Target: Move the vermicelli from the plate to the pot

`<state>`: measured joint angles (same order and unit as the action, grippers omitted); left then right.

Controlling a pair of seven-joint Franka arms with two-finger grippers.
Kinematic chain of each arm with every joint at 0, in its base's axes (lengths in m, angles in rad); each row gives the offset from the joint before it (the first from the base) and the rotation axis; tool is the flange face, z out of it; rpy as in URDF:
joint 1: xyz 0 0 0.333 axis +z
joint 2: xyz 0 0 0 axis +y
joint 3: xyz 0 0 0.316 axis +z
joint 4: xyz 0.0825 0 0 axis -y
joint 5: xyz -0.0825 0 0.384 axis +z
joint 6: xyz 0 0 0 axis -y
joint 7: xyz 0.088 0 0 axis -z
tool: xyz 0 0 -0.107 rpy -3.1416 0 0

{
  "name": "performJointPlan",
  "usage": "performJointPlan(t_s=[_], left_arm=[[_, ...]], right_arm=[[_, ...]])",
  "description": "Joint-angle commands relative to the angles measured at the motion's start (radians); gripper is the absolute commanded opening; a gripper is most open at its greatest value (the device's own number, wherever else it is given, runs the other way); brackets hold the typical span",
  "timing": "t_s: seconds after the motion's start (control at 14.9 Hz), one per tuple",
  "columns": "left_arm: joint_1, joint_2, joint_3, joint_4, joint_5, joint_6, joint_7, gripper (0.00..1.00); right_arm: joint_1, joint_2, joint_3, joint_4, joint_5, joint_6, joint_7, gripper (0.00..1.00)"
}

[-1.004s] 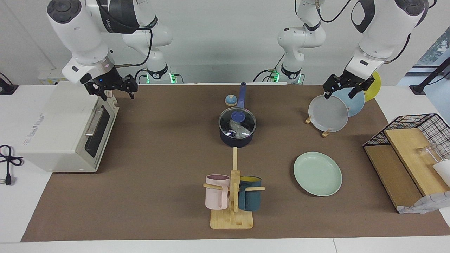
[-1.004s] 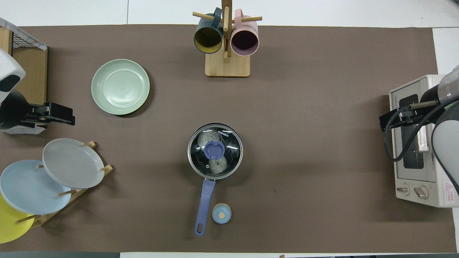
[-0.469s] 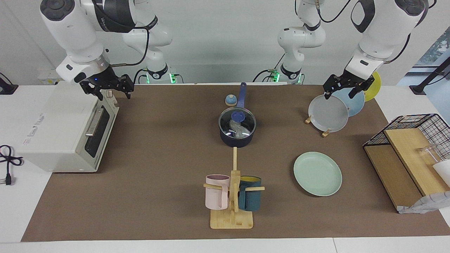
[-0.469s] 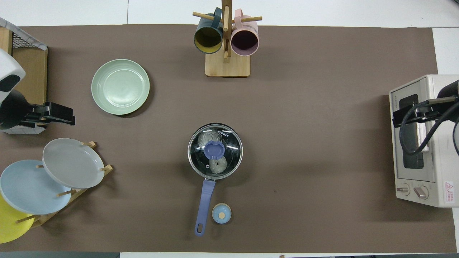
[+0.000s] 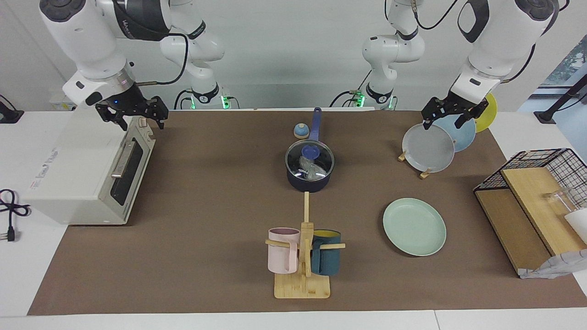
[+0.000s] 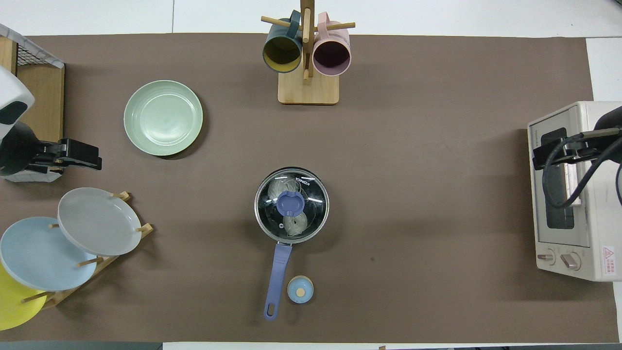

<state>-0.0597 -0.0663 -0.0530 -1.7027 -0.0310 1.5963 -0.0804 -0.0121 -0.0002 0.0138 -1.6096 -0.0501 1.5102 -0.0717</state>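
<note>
Grippers first, since they sit at my end: the left gripper [image 5: 451, 118] hangs over the wooden rack of grey, light blue and yellow plates [image 5: 429, 147], jaws spread apart and holding nothing; I read that arm as waiting. The right gripper [image 5: 130, 115] is up over the white toaster oven [image 5: 87, 169] at the right arm's end of the worktop, jaws likewise parted and empty, so neither arm has a hold on anything.

Mid-worktop stands the small dark navy saucepan with the long blue straight handle [image 6: 290, 206], handle pointing back toward the robots, a little round pale-blue knob [image 6: 300, 289] just beside it. A glass lid with a blue knob [image 6: 290, 203] sits on the pot, and through it I can see pale coils of vermicelli [image 6: 294, 222] already inside. I take the lid as there to keep the contents in.

Farther out, toward the left arm's end, lies the round pale mint-green plate [image 6: 163, 118], flat and bare. Farthest from the robots stands the wooden mug tree with a pink and a dark teal mug [image 6: 307, 53]. Judging by this, the transfer looks done.
</note>
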Motion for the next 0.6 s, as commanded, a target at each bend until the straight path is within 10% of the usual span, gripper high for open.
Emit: performJointPlan(t_s=[0.0,0.54], left_arm=[[0.011,-0.020,-0.002,-0.014,-0.004,-0.004,0.016,1.00],[0.011,-0.020,-0.002,-0.014,-0.004,-0.004,0.016,1.00]], right_arm=[[-0.005,0.016,0.009,0.036,0.006,-0.021,-0.028,1.00],[-0.005,0.016,0.008,0.057,0.006,-0.024,-0.027,1.00]])
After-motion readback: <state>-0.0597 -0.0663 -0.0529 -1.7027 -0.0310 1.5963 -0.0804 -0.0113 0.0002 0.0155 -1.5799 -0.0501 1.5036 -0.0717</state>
